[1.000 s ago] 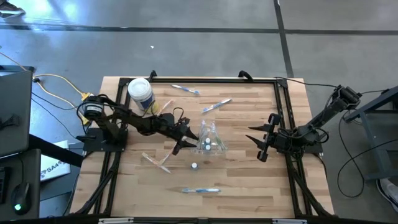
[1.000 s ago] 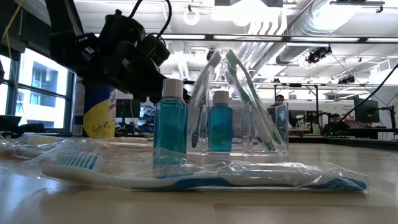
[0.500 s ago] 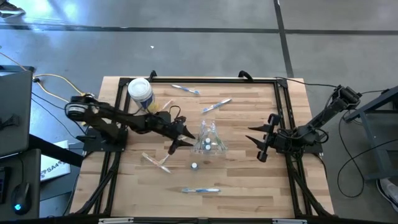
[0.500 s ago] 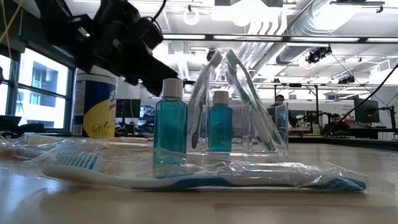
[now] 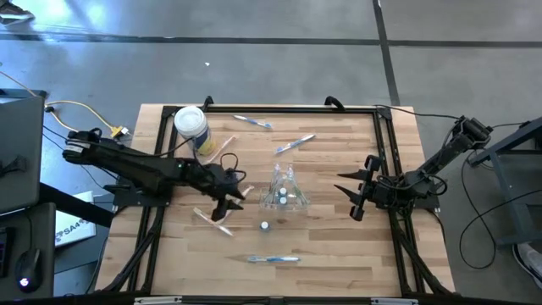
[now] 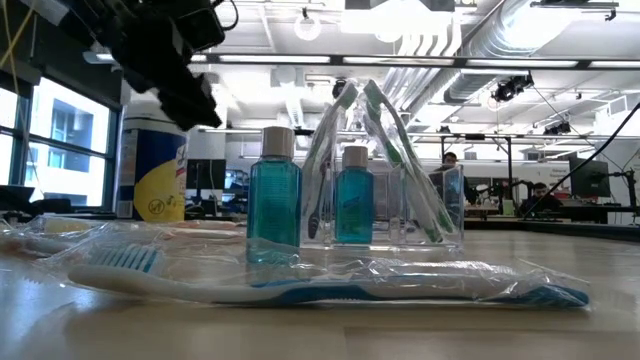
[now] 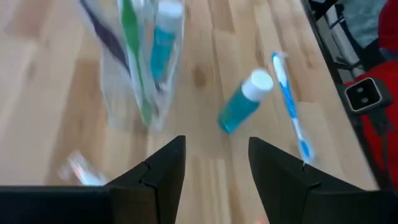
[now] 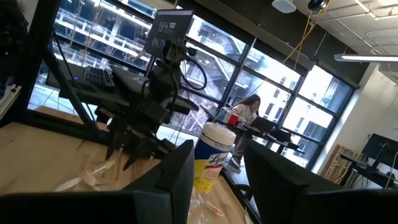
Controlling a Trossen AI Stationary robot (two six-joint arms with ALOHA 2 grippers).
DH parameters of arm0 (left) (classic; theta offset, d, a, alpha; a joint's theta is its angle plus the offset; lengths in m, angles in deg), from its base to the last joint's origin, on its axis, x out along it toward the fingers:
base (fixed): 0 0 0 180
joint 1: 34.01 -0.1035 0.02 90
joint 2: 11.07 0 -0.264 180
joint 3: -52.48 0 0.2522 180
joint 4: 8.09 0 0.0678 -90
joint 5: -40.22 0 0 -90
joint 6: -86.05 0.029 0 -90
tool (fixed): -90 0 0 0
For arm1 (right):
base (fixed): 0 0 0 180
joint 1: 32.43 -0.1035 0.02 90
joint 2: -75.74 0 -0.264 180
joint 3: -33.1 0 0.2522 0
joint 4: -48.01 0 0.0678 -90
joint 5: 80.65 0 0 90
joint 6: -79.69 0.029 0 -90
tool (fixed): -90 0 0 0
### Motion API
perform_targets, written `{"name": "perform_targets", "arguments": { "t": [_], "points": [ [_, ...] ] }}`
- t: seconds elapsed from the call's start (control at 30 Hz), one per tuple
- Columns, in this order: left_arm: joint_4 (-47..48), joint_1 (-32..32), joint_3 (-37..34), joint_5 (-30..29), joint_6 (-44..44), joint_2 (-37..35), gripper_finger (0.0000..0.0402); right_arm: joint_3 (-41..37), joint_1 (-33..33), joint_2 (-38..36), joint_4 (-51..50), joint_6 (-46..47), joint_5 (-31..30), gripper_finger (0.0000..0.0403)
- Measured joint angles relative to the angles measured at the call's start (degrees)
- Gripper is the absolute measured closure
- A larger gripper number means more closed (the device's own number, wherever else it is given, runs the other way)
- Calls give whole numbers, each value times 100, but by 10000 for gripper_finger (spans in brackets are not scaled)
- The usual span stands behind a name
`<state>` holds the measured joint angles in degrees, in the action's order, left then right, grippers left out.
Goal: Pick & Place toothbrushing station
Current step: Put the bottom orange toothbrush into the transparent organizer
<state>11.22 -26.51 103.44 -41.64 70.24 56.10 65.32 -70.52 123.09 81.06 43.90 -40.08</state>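
Here, the left gripper [image 5: 230, 200] hovers beside the clear cup [image 5: 284, 188], fingers parted, empty.
Its wrist view shows a blue bottle [image 7: 245, 101] standing upright.

Left gripper [image 5: 227, 200] raised over table left of centre, fingers parted, empty (right gripper [image 5: 354, 193] parked, likewise parted).

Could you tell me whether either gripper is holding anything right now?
No: the left gripper is open and empty above the wooden table; the right gripper waits open, also empty.
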Motion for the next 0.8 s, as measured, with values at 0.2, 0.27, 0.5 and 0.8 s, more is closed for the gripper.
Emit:
{"name": "perform_targets", "arguments": {
  "t": [0.2, 0.27, 0.5, 0.8],
  "points": [
    [681, 303, 73, 46, -852, 4, 227, 0, 0, 0, 4, 22, 8, 270],
    [937, 462, 73, 245, -864, 7, 227, 0, 1, 0, 2, 34, 8, 270],
    [1969, 937, 73, 396, -2037, 7, 227, 0, 2, 0, -85, 127, 11, 270],
    [3057, 1092, 71, 950, -1985, 7, 227, 0, 1, 0, -111, 141, 13, 270]
  ]
}}
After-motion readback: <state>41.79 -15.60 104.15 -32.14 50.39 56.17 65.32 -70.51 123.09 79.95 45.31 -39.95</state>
